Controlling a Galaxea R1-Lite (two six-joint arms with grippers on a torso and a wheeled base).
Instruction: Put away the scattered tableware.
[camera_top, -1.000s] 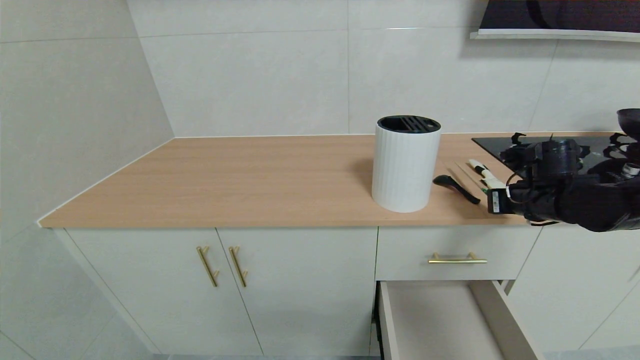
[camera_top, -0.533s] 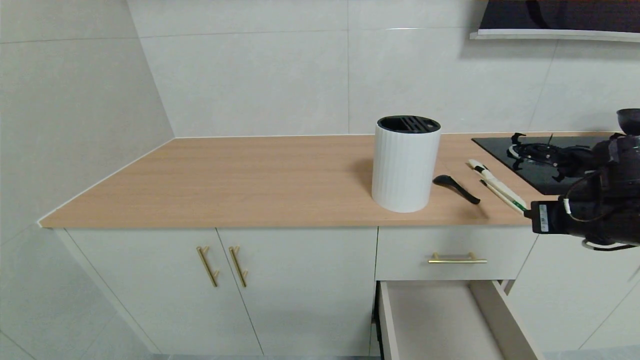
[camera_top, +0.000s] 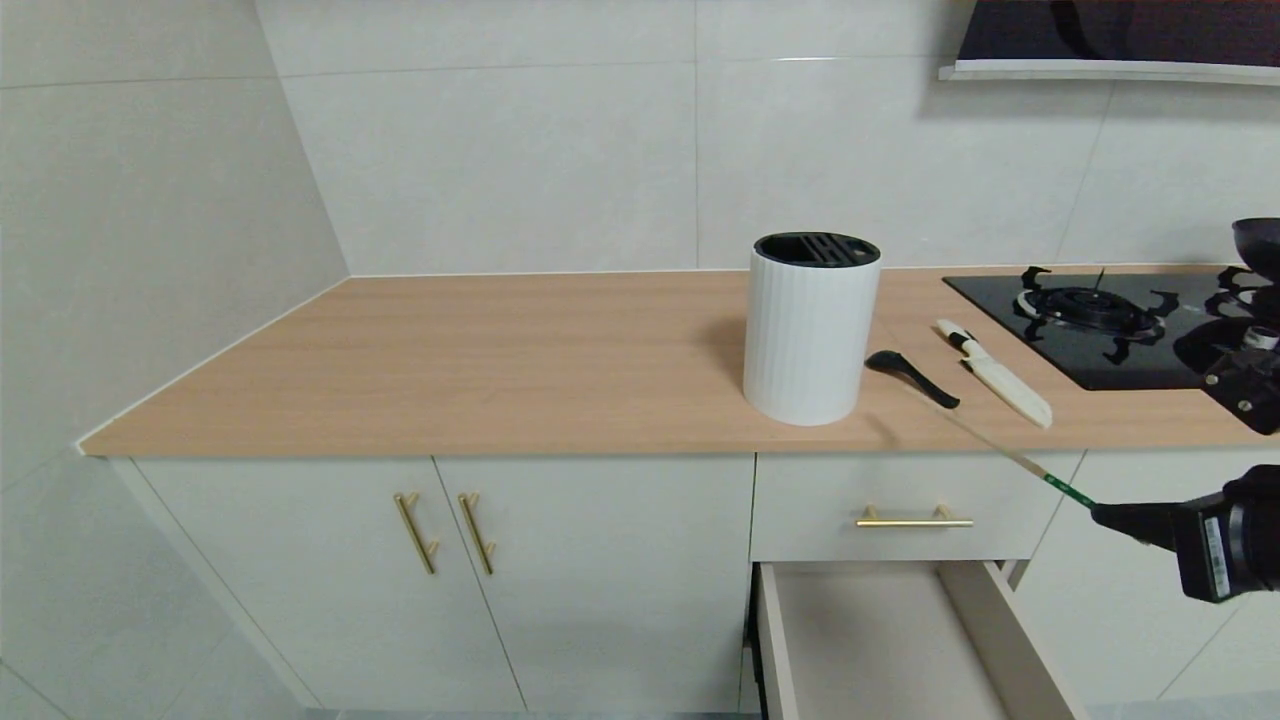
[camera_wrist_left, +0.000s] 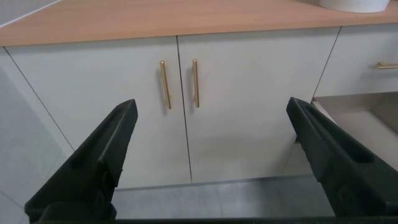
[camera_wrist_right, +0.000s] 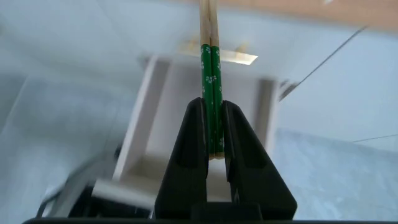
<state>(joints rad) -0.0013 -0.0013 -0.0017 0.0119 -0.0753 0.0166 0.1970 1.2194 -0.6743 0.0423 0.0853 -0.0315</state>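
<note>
Evidently the counter (camera_top: 500, 370) has one drawer (camera_top: 880, 640) open below, presumably to receive tableware, and carries one white holder (camera_top: 810, 330) with one knife (camera_top: 995, 375) and one black spoon (camera_top: 910, 377) beside it. The right hand (camera_top: 1115, 518) pinches two chopsticks (camera_wrist_right: 210, 93) by their green ends, out past the counter's front edge near the drawer. The left hand (camera_wrist_left: 210, 112) hangs spread wide, empty.

The right hand (camera_wrist_right: 213, 107) sits in the middle of the frame, its two black fingers (camera_wrist_right: 194, 134) pressed onto a pair of chopsticks (camera_wrist_right: 210, 62). The fingers grip the sticks at their green, speckled ends, and the bare wooden lengths run straight away from the hand, side by side and touching. Behind them lies an open pale drawer (camera_wrist_right: 142, 118), with a gold handle (camera_wrist_right: 219, 58) on the closed front beyond it and the bench (camera_wrist_right: 280, 7) edge past that. Grey floor (camera_wrist_right: 339, 177) lies beside the drawer.
</note>
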